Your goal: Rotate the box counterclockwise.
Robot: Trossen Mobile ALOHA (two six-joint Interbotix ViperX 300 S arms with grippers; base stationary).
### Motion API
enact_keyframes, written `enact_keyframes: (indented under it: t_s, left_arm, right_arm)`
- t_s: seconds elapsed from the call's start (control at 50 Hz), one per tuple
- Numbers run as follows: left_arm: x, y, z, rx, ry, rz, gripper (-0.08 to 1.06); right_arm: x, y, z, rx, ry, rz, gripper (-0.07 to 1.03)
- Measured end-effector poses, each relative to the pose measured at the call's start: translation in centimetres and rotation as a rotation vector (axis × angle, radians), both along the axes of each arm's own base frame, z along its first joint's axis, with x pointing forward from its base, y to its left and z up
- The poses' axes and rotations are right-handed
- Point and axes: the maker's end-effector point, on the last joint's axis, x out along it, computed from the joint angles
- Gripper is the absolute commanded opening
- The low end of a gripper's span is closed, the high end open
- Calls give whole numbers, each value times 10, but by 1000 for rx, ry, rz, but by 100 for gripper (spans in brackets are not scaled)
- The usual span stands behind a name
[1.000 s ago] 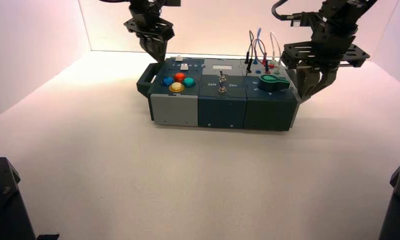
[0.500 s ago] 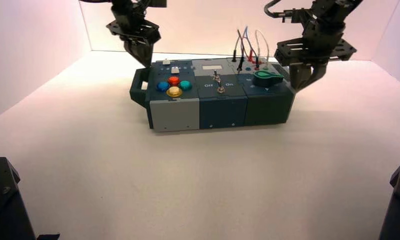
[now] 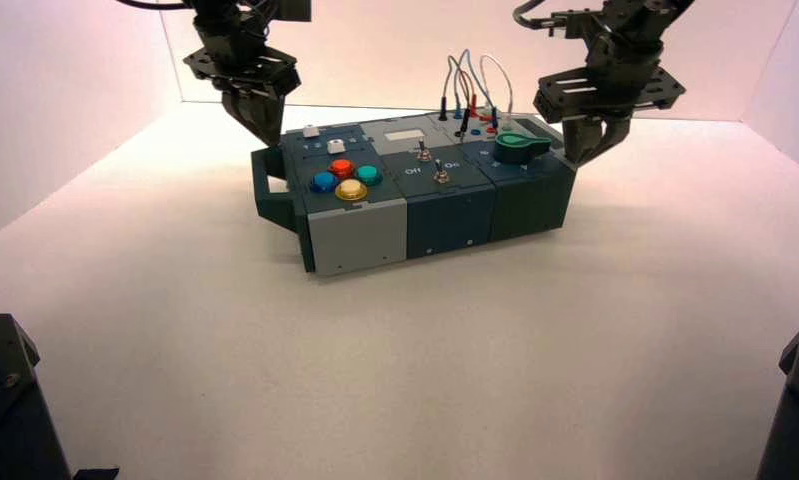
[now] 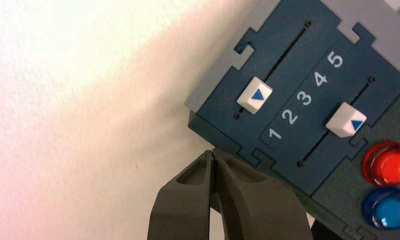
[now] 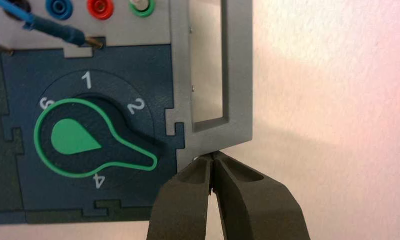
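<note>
White numerals 1–5 mark the box [image 4: 308,75] sliders [image 4: 255,95].

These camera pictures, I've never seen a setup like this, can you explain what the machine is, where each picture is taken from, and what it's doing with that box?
It is a robot with two arms, each ending in a pincer gripper. One picture looks down from above and behind the arms; the other two come from cameras on each wrist. On the white surface stands the box, a long panel with coloured buttons, toggle switches, a green knob and looping wires. The left gripper, fingers shut, presses the box's far left corner beside two white sliders. The right gripper, also shut, presses the grey end handle at the right end. Nothing is held; they push opposite ends to turn the box.
</note>
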Motion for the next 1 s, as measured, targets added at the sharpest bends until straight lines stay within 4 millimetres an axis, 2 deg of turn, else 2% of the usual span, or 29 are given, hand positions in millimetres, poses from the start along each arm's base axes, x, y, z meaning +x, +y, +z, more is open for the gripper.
enact_keyframes:
  t_s: [0.48, 0.7, 1.0]
  left_arm:
    - [-40, 12, 4, 4, 50, 45, -3]
    - [-50, 12, 4, 7, 61, 43, -3]
    - [-53, 9, 4, 5, 66, 56, -3]
  right_arm:
    - [48, 11, -2, 20, -85, 3, -2]
    - [61, 15, -3, 25, -101, 2, -2]
    - [77, 18, -3, 28, -121, 3, -2]
